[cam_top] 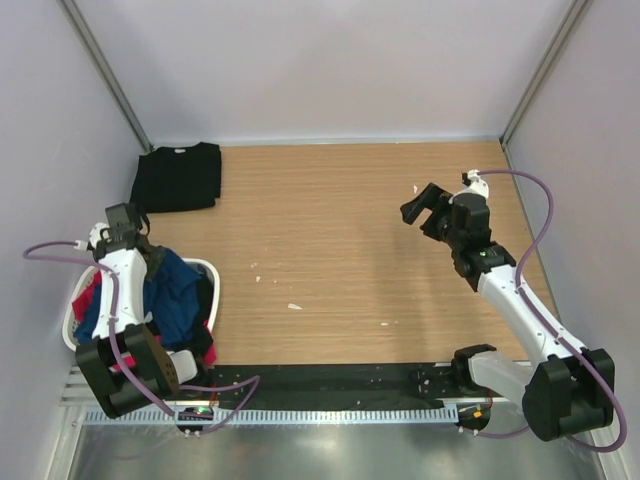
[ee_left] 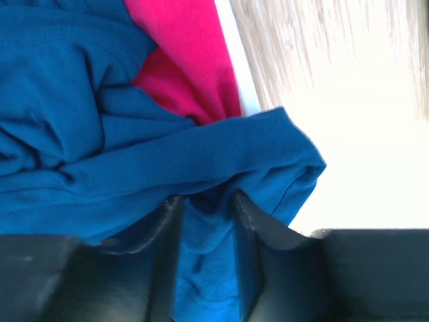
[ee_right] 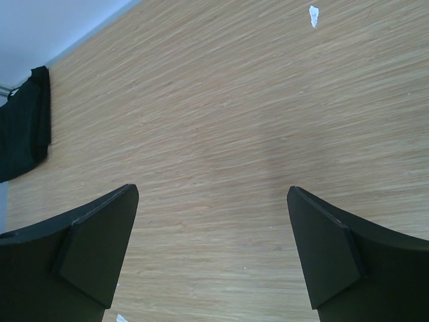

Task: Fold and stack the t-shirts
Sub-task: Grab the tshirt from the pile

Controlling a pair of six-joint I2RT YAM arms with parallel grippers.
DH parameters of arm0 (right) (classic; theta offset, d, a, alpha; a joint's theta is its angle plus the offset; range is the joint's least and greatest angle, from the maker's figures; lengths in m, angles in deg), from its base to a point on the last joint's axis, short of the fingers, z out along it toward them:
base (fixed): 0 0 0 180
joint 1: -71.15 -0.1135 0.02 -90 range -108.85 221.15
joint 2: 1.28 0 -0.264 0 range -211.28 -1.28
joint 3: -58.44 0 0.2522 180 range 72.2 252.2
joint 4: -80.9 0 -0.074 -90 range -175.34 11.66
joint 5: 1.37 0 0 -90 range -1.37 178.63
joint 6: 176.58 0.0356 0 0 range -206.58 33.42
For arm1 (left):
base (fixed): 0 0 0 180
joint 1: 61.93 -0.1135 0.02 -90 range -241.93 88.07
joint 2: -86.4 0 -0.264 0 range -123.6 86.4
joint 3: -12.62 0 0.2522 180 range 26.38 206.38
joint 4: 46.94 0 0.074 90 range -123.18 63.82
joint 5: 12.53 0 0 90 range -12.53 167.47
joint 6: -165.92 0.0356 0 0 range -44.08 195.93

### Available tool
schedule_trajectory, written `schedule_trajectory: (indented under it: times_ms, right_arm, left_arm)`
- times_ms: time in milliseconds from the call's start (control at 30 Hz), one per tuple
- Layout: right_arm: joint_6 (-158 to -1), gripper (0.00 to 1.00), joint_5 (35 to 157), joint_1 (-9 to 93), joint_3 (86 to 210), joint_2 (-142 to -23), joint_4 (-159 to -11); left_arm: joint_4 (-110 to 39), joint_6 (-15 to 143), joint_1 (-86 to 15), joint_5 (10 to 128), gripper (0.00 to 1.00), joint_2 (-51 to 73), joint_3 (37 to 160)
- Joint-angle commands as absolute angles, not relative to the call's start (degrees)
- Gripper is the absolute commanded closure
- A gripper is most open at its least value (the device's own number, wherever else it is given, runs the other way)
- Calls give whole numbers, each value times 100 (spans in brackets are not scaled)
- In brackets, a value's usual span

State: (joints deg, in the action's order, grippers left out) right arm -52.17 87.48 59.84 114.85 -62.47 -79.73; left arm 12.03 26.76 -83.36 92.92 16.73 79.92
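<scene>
A white laundry basket (cam_top: pixel 207 266) at the table's near left holds a heap of t-shirts: a blue one (cam_top: pixel 178 285) on top, a red one (cam_top: pixel 88 294) and a dark one (cam_top: pixel 206 305). My left gripper (cam_top: pixel 150 262) reaches down into the heap. In the left wrist view its fingers (ee_left: pixel 206 201) pinch a fold of the blue t-shirt (ee_left: pixel 100 121), with the red t-shirt (ee_left: pixel 188 60) beside it. A folded black t-shirt (cam_top: pixel 178 176) lies flat at the far left corner. My right gripper (cam_top: pixel 420 208) hovers open over bare wood (ee_right: pixel 211 190), nothing between its fingers.
The basket's white rim (ee_left: pixel 234 60) runs past the red cloth. Small white scraps (cam_top: pixel 294 306) lie on the wooden table near the middle, one also in the right wrist view (ee_right: pixel 314 15). The black t-shirt's edge (ee_right: pixel 23 127) shows there. Grey walls enclose three sides.
</scene>
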Motion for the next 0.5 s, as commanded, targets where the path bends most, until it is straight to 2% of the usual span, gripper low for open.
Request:
schedule_trajectory:
  times_ms: [0, 33, 133, 367, 467]
  right_arm:
    - [-5222, 0, 8705, 5972, 11781, -6254, -8164]
    - [-5222, 0, 8713, 5981, 11790, -6271, -8147]
    - [-5195, 0, 8582, 5981, 11851, -6254, -7989]
    - [-5047, 0, 8073, 5981, 11869, -6017, -7883]
    - [-4845, 0, 7598, 5981, 11895, -6025, -7787]
  left_arm:
    - [621, 2758, -8372, 9558, 73, 1714, 7930]
    - [593, 2767, -8372, 9558, 76, 1697, 7895]
    - [636, 2951, -8372, 9400, 100, 1539, 7999]
    - [1050, 3654, -8346, 8969, 100, 2030, 9140]
    - [1199, 4015, -8127, 8540, 100, 2074, 10046]
